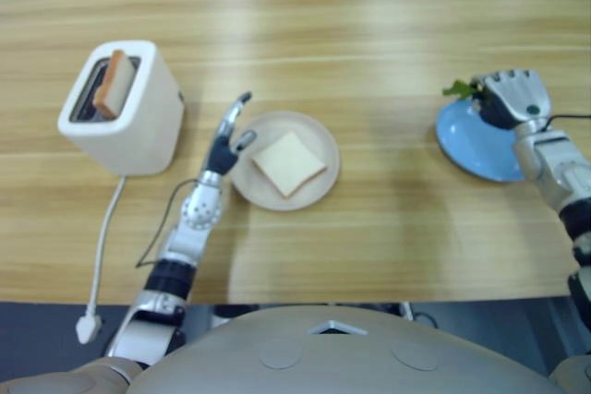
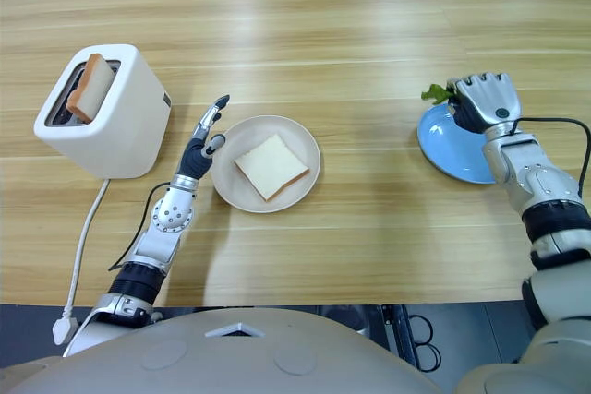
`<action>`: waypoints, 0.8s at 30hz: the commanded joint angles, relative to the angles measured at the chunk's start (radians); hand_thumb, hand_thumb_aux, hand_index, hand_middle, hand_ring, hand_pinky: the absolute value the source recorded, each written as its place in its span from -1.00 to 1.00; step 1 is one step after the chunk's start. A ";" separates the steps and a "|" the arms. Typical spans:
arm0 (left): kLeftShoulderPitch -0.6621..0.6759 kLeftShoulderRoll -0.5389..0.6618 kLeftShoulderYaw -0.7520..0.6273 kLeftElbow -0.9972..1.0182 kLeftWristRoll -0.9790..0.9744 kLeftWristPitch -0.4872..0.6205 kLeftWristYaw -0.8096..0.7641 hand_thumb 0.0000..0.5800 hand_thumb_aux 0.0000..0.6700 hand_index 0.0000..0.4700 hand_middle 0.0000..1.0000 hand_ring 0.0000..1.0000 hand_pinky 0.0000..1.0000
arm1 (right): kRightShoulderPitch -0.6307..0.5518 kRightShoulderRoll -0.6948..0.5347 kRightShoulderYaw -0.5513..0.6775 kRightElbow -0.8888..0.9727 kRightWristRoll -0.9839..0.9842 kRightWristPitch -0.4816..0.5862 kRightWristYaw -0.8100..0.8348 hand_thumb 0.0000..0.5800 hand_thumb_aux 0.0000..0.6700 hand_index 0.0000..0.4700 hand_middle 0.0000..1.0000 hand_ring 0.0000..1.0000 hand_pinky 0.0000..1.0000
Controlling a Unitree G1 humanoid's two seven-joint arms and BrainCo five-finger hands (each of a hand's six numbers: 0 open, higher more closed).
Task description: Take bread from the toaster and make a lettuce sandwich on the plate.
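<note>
A white toaster [image 1: 125,113] stands at the left with one slice of bread [image 1: 111,83] sticking up from a slot. A beige plate [image 1: 317,185] in the middle holds a white bread slice [image 1: 289,163]. My left hand [image 1: 228,143] hovers just left of the plate, fingers straight and open, holding nothing. On the right, my right hand [image 2: 485,101] sits over a blue plate [image 2: 448,152], fingers curled down on a green lettuce leaf [image 2: 436,93] that pokes out at the hand's left side.
The toaster's white cord [image 1: 103,246] runs down to a plug [image 1: 87,327] hanging past the table's front edge. Bare wooden tabletop [image 1: 369,34] stretches behind and between the two plates.
</note>
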 commanded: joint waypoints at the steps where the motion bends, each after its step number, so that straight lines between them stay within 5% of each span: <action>1: -0.004 -0.004 -0.006 0.026 0.007 0.005 0.000 -1.00 -1.00 -1.00 -1.00 -1.00 -1.00 | 0.067 0.015 -0.069 -0.248 0.007 0.063 0.101 1.00 1.00 0.96 1.00 1.00 1.00; 6: -0.019 -0.011 -0.003 0.053 -0.010 -0.004 -0.003 -1.00 -1.00 -1.00 -1.00 -1.00 -1.00 | 0.096 0.130 -0.064 -0.495 -0.015 0.098 0.201 1.00 1.00 0.96 1.00 1.00 1.00; 10: -0.030 -0.016 0.019 0.081 -0.045 -0.015 -0.005 -1.00 -1.00 -1.00 -1.00 -1.00 -1.00 | 0.060 0.315 0.056 -0.549 -0.061 0.082 0.271 1.00 1.00 0.96 1.00 1.00 1.00; 19: -0.041 -0.016 0.022 0.092 -0.051 -0.023 -0.006 -1.00 -1.00 -1.00 -1.00 -1.00 -1.00 | -0.016 0.579 0.263 -0.185 -0.119 -0.011 0.264 1.00 1.00 0.96 1.00 1.00 1.00; 24: -0.042 -0.021 0.019 0.095 -0.045 -0.024 -0.005 -1.00 -1.00 -1.00 -1.00 -1.00 -1.00 | -0.030 0.624 0.326 -0.014 -0.124 -0.056 0.265 1.00 1.00 0.96 1.00 1.00 1.00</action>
